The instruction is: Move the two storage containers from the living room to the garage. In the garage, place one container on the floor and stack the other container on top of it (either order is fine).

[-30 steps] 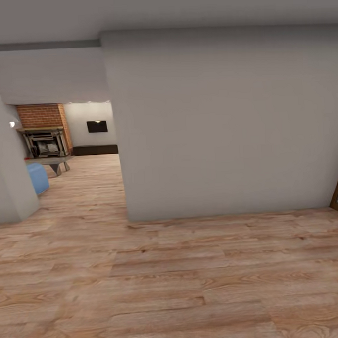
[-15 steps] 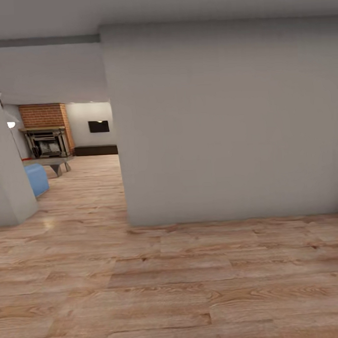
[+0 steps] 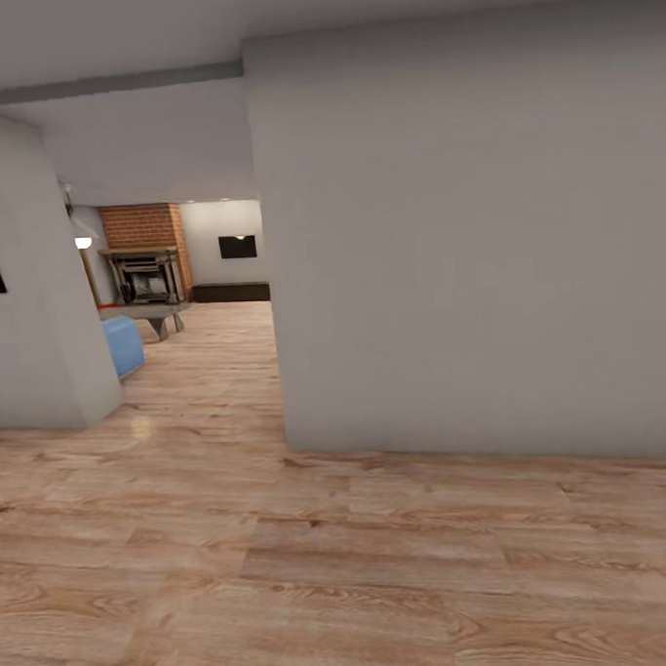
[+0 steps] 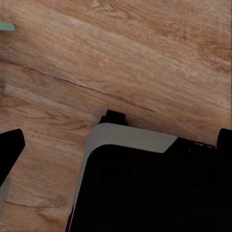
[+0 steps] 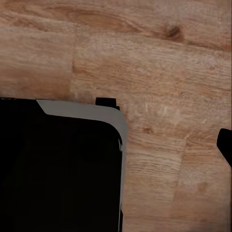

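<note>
Two dark fingertips (image 4: 10, 153) of the left gripper (image 4: 116, 145), spread wide over the plank floor (image 3: 287, 570), gripping nothing. Of the right gripper (image 5: 116, 145), one fingertip (image 5: 225, 145) plain against the wood, its partner lost against the robot's black base (image 5: 58, 169); cannot tell how far apart, though nothing held beside the tip. Both arms hanging low by the base, neither clearly nearer to anything.

Ahead from 12 to 3 o'clock, close, a blank grey wall (image 3: 465, 248) closing off that side. At 9 o'clock, a second grey wall end (image 3: 39, 319). Between them, at 11 o'clock, an opening onto more plank floor.

Through it, near to far: a blue seat (image 3: 124, 344); a low table (image 3: 151, 311); a lamp (image 3: 82, 242); a brick fireplace (image 3: 143, 255); then, on the far white wall, a black TV (image 3: 238, 246) above a long dark cabinet (image 3: 231, 292). So, the living room, well off at 11 o'clock.

Whereabouts and long axis of the two containers: cannot tell from here; probably somewhere in that room. Likely step in hand: driving to fetch, nothing carried yet. Next, by judgement, a swing toward 11 o'clock, keeping off the wall corner at 12.
</note>
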Controlling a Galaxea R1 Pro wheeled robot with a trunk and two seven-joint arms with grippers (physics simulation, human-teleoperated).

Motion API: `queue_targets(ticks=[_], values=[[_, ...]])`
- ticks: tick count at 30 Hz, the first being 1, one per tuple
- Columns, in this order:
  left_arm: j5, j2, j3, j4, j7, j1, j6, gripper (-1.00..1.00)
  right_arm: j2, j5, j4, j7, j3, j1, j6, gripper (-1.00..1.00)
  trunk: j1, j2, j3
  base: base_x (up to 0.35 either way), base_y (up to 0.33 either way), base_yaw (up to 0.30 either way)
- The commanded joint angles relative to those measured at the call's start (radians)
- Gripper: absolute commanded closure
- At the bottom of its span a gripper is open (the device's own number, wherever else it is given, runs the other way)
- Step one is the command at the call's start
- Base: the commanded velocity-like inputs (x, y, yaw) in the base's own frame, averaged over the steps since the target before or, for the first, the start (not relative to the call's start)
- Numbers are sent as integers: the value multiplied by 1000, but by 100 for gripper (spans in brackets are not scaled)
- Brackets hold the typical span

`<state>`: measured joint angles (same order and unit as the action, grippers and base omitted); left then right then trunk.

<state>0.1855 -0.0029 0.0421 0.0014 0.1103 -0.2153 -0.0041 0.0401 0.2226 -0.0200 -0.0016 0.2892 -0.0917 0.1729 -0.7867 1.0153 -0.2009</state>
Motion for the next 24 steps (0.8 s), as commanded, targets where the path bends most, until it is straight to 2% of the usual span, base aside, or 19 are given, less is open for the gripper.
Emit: queue_targets(ticks=[1,24], values=[[4,-1,3,0,2,3,-2,-100,0,8,-1,0,8,-1,5,-100,-1,1,-1,322,0,264],[4,-5,3,0,2,5,-5,-100,5,7,-7,-1,14,0,4,-100,-1,1,-1,322,0,251]])
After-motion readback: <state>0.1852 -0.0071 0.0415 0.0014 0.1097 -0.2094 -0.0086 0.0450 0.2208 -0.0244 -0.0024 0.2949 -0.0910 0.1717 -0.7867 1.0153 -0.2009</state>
